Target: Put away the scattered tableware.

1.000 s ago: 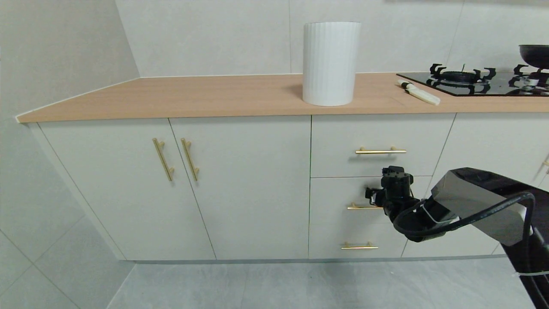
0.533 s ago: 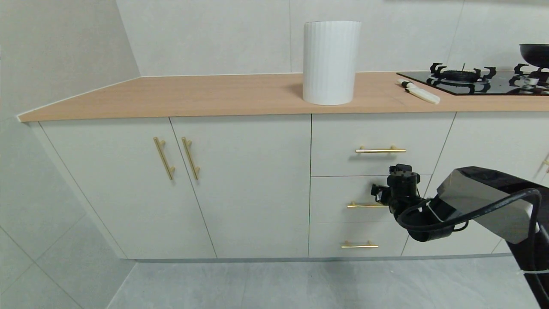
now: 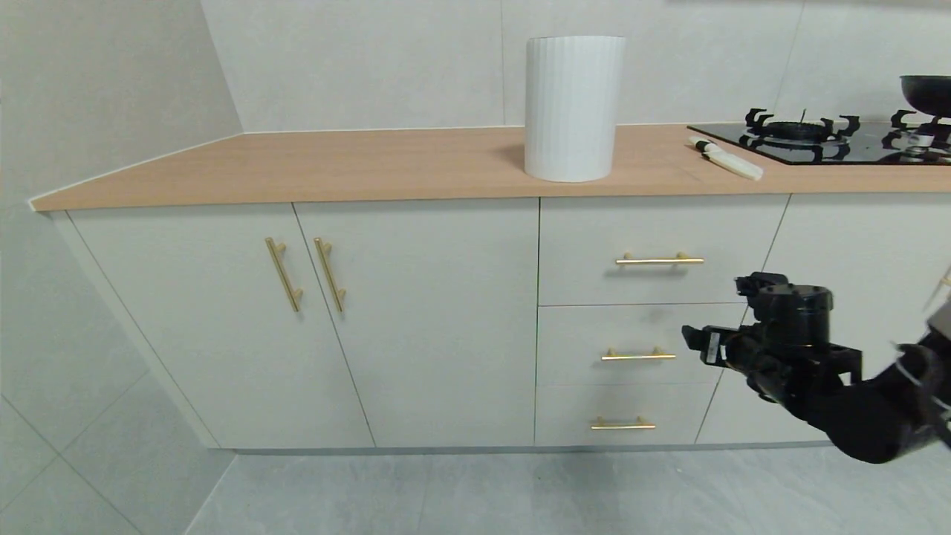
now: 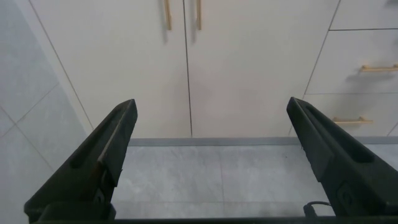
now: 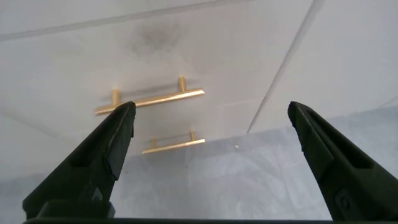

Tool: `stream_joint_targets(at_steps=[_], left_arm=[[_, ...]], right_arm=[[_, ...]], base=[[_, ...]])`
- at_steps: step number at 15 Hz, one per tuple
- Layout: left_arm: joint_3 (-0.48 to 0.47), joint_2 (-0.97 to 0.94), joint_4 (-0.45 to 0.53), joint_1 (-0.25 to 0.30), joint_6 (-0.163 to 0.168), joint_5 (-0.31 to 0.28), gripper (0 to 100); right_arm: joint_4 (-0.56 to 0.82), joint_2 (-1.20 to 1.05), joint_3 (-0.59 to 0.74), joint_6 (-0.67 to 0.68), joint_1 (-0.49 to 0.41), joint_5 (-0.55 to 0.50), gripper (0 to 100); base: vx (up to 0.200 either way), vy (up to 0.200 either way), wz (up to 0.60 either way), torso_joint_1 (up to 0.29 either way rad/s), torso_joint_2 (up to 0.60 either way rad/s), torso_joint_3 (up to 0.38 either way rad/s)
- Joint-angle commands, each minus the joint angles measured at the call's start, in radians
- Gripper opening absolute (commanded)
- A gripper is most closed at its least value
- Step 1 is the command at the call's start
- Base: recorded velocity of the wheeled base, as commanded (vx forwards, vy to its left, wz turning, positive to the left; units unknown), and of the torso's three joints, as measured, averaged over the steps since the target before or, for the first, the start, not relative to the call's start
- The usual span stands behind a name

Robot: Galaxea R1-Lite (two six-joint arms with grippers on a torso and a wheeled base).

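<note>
A white-handled utensil (image 3: pixel 724 157) lies on the wooden counter (image 3: pixel 334 163) beside the hob. A tall white ribbed container (image 3: pixel 573 108) stands mid-counter. Three shut drawers sit below it, each with a gold handle: top (image 3: pixel 659 260), middle (image 3: pixel 638 355), bottom (image 3: pixel 622 425). My right gripper (image 3: pixel 724 316) hangs open in front of the drawers, to the right of the middle handle (image 5: pixel 149 99) and apart from it, with nothing between its fingers (image 5: pixel 210 112). My left gripper (image 4: pixel 211 106) is open and empty, low above the floor, facing the double cabinet doors (image 4: pixel 186 56).
A black gas hob (image 3: pixel 825 141) with a dark pan (image 3: pixel 925 93) sits at the counter's right end. The double doors (image 3: pixel 312 319) with gold handles are shut. Grey tiled floor (image 3: pixel 475 490) runs along the cabinets; a wall closes the left side.
My right gripper has drawn back from the middle drawer handle and moved right and slightly up. The drawer stays shut.
</note>
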Motion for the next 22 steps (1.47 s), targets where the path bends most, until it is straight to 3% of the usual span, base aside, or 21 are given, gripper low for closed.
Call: stream_joint_targets(at_steps=[1,4,7,11,15,16,19,22], left_arm=[[0.000,0.000,0.000,0.000,-0.001,0.000,100],[0.000,0.000,0.000,0.000,0.000,0.000,100],[0.000,0.000,0.000,0.000,-0.001,0.000,100],[0.000,0.000,0.000,0.000,-0.001,0.000,100],[0.000,0.000,0.000,0.000,0.000,0.000,100],[0.000,0.000,0.000,0.000,0.000,0.000,100],[0.000,0.000,0.000,0.000,-0.001,0.000,100],[0.000,0.000,0.000,0.000,0.000,0.000,100]], right_arm=[[0.002,-0.439,0.234,-0.038,0.028,-0.007,100],[0.003,-0.747,0.381,-0.159,0.028,-0.021,100],[0.103,-1.128,0.496,-0.307,0.004,-0.036,100],[0.496,-1.560,0.475,-0.379,-0.137,-0.035,100],[0.890,-1.885,0.364,-0.400,-0.160,-0.019,100],[0.905,-1.910,0.361,-0.399,-0.199,-0.012,100],[0.932,-1.974,0.384,-0.399,-0.234,0.137,100],[0.936,-1.980,0.525,-0.369,-0.237,0.248,100]], base=[[0.000,0.000,0.00,0.000,0.00,0.000],[0.000,0.000,0.00,0.000,0.00,0.000],[0.000,0.000,0.00,0.000,0.00,0.000],[0.000,0.000,0.00,0.000,0.00,0.000],[0.000,0.000,0.00,0.000,0.00,0.000],[0.000,0.000,0.00,0.000,0.00,0.000],[0.000,0.000,0.00,0.000,0.00,0.000],[0.000,0.000,0.00,0.000,0.00,0.000]])
